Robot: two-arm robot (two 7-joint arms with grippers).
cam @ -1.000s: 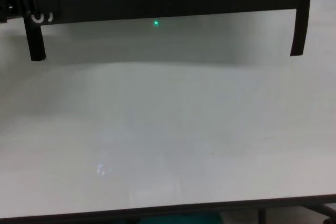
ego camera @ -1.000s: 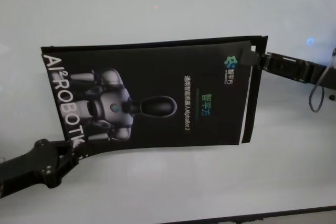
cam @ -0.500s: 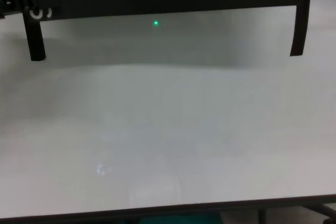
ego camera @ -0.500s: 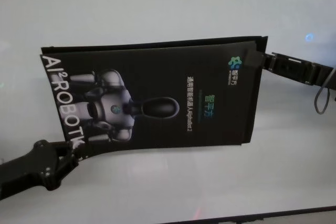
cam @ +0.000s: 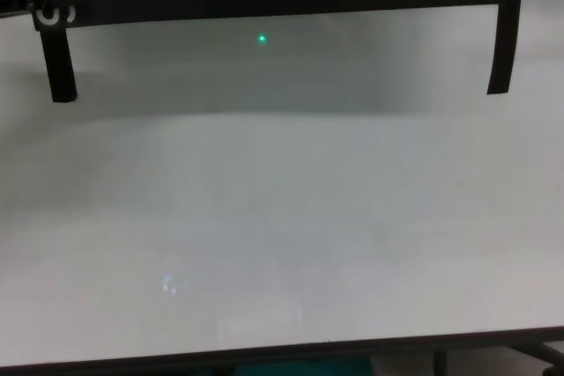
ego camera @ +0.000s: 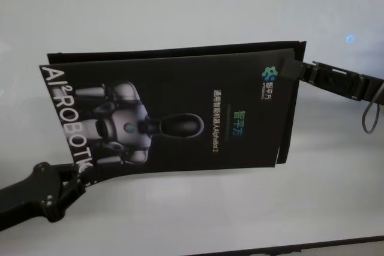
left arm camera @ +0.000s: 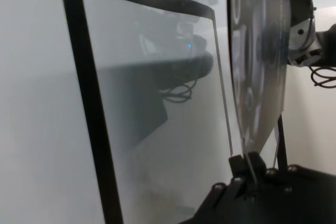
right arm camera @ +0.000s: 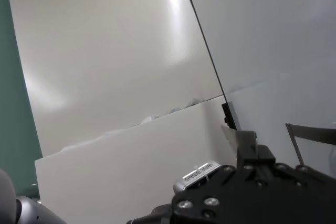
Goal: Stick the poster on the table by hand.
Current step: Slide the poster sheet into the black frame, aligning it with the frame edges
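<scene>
Above the table (ego camera: 180,4), the poster (ego camera: 180,112) hangs in the air, held at two corners. At the poster's near corner by the big white letters, the left gripper (ego camera: 77,175) pinches the sheet. At the far corner by the small logo, the right gripper (ego camera: 295,69) pinches it too. The poster does not look stuck down yet. It probably needs lowering and pressing flat.

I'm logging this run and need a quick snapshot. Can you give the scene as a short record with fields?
poster: black sheet with robot picture, held above the table, not flat
table: glossy white top
frame: black strips beneath the poster
left gripper: jaws shut on poster's near left corner
right gripper: jaws shut on poster's far right corner
</scene>
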